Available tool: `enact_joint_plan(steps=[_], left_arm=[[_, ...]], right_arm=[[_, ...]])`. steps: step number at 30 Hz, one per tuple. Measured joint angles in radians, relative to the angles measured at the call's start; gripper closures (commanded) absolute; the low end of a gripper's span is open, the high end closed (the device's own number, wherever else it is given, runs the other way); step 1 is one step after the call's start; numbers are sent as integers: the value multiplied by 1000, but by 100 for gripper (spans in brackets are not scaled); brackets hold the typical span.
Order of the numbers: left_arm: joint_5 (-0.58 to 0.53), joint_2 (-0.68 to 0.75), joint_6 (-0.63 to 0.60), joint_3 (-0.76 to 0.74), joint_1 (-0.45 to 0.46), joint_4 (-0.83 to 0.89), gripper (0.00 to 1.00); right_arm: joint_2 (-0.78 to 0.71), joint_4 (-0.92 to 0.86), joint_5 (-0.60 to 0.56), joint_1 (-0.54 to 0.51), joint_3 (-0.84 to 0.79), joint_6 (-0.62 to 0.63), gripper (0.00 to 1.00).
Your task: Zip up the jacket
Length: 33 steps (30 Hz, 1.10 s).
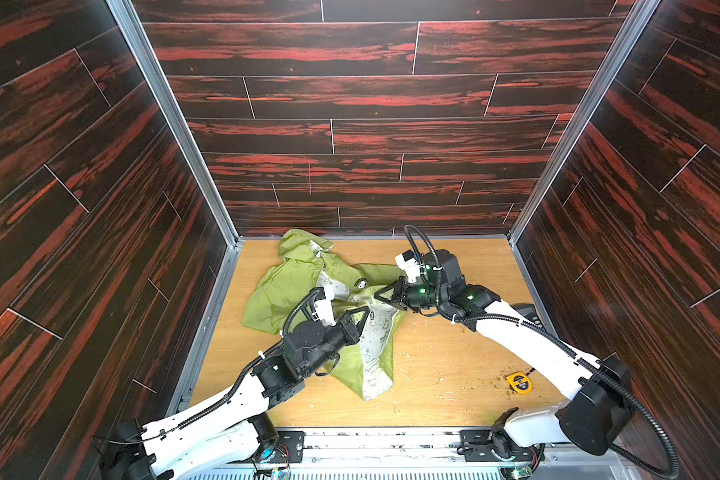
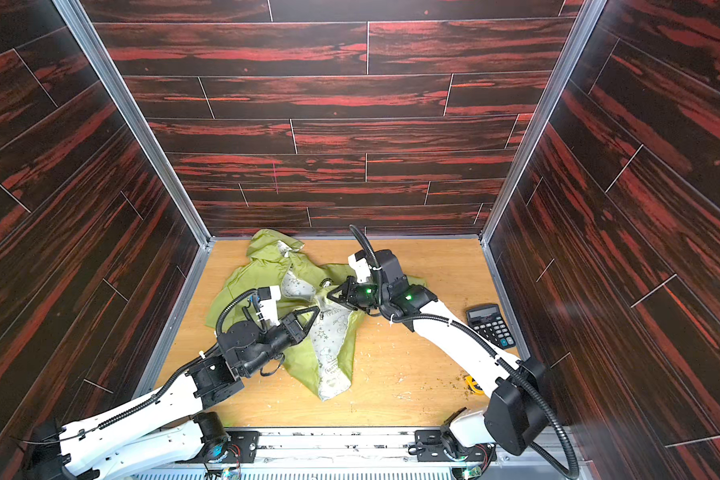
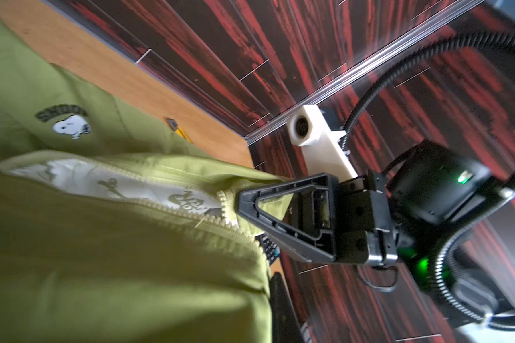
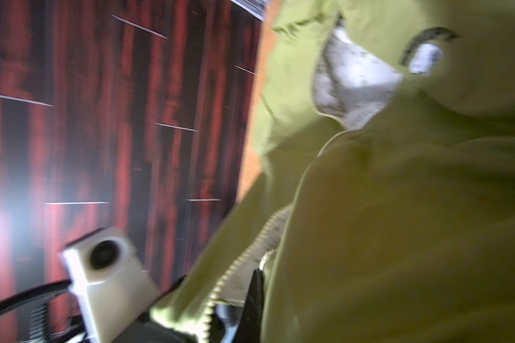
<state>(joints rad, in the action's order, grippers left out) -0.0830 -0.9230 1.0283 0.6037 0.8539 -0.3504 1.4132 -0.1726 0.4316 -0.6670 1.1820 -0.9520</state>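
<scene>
The lime-green jacket (image 1: 292, 286) lies crumpled on the wooden table, front open, with white patterned lining (image 1: 377, 332) and a white chest logo (image 3: 72, 126) showing. My left gripper (image 1: 364, 313) is shut on the fabric at one front edge, lifting it. In the left wrist view its dark finger (image 3: 280, 306) presses against green cloth. Just beyond, my right gripper (image 1: 379, 294) is shut on the opposite zipper edge; its tip (image 3: 239, 203) pinches the fabric beside the pale zipper teeth (image 3: 223, 208). Both gripper tips sit close together. The zipper slider is hidden.
A yellow tape measure (image 1: 518, 382) lies at the front right of the table (image 1: 433, 374). A black calculator (image 2: 491, 326) sits by the right wall. A small yellow-handled tool (image 3: 180, 130) lies behind the jacket. Dark wood-pattern walls enclose three sides.
</scene>
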Motion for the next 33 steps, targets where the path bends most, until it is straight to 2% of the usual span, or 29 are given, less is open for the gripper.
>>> enact_joint_plan(steps=[12,20,33], left_arm=[[129,-27,115,-34,-69,-193,100],[137,-26,170,-58,-88,-279,100],[146,-53,243,-65,-98,-432,100]], right_arm=[[-62,239,1,2,-65,-175,100],[-92,356,-6,5,-109,-251,100],[-98,439,-4,3,-127,-330,100]])
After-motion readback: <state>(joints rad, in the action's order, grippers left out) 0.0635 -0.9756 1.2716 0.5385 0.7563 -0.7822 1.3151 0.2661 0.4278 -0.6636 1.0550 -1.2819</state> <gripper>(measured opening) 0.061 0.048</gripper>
